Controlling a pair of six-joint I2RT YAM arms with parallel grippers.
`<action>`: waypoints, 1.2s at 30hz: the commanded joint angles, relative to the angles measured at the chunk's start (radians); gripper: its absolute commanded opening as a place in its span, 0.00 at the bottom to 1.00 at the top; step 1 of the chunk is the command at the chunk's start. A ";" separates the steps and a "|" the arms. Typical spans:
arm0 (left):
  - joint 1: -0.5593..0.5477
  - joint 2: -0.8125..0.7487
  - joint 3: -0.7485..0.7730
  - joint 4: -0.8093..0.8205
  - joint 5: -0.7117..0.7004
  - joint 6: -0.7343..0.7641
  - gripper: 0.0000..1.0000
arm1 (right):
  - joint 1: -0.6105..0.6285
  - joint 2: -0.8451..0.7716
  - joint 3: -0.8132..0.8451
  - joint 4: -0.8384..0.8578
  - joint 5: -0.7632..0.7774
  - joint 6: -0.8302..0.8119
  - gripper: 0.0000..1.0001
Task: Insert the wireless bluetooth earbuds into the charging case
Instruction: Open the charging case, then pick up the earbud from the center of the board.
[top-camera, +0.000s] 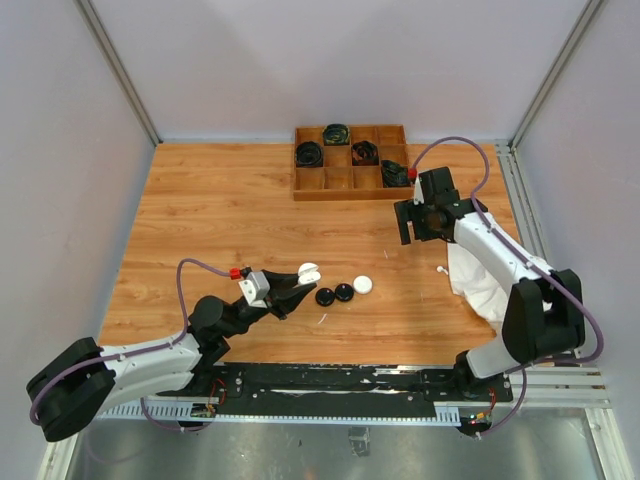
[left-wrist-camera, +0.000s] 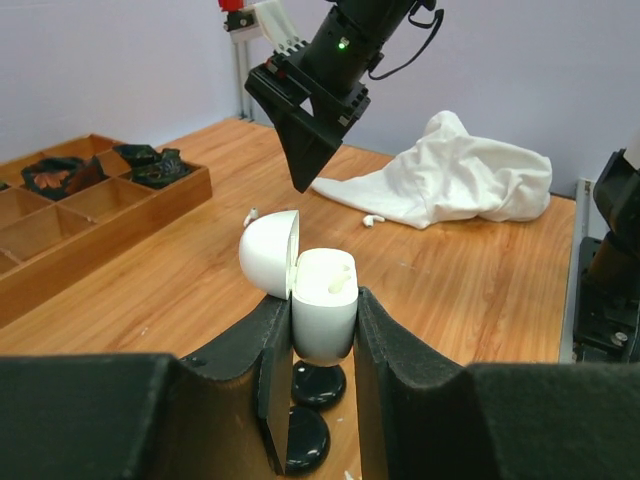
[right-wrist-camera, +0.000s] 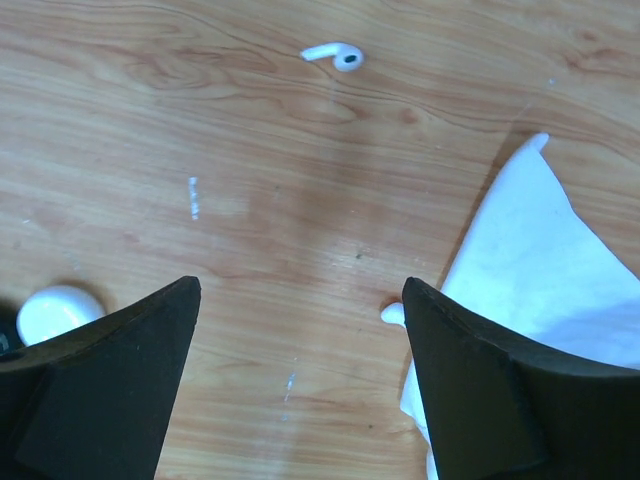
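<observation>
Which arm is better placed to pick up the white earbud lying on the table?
Right. The right gripper, open, hangs near the white earbud and the white cloth; the left gripper is shut on the open charging case.

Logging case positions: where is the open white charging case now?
In the top view it is left of table centre: the white charging case is clamped in the left hand, lid open, just left of two black cases.

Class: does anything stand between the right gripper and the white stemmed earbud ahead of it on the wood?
Nothing visible does. Only bare wooden tabletop lies between the right gripper, jaws open, and the small white stemmed earbud; the crumpled white cloth lies aside.
</observation>
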 joint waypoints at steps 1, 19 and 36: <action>0.006 -0.007 0.000 -0.019 -0.038 0.032 0.00 | -0.068 0.064 -0.006 -0.018 0.018 0.004 0.82; 0.006 0.019 0.008 -0.027 -0.049 0.027 0.00 | -0.232 0.237 -0.038 -0.099 -0.075 -0.010 0.68; 0.006 0.036 0.019 -0.038 -0.039 0.021 0.00 | -0.245 0.227 -0.062 -0.162 -0.117 0.001 0.54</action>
